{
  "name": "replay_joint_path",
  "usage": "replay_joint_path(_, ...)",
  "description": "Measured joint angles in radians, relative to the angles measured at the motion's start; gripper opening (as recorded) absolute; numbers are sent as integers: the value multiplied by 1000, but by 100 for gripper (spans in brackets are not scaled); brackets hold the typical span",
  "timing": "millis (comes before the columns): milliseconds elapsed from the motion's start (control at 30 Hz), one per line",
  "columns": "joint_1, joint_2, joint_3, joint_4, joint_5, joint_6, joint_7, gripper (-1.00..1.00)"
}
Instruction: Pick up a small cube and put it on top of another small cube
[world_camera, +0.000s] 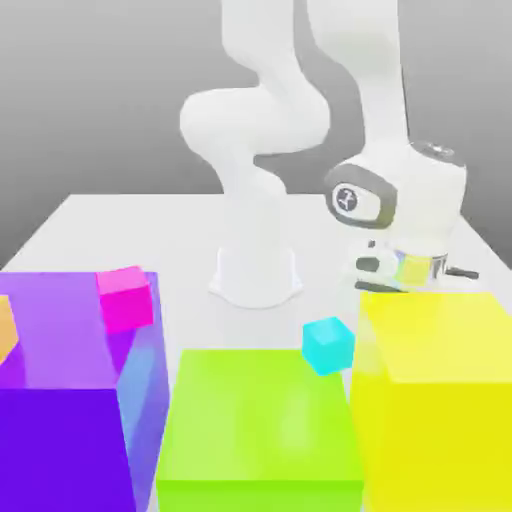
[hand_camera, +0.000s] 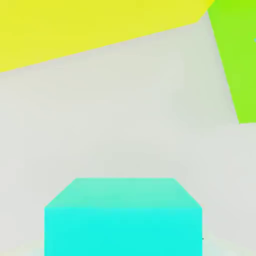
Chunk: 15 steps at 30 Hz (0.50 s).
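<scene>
cubes: one small cyan cube (world_camera: 327, 345) on green block, plain, opaque, near yellow block (world_camera: 440, 390) | end effector (world_camera: 405, 272): opening cannot be told

Arm bent low over the table
The white arm (world_camera: 300, 110) curled forward and down, its wrist pointing the gripper (world_camera: 405, 270) straight downward.

Bright, even, soft-edged simulator render
</scene>
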Motion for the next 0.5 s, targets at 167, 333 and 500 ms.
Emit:
replay_joint_path(167, 75, -64, -32, -13, 265, -24, -200, -100)
replay_joint_path(333, 120, -91, -57, 144, 372, -167, -406, -100)
replay_joint_path(500, 164, -121, -76, 324, 458, -326, -617, -100)
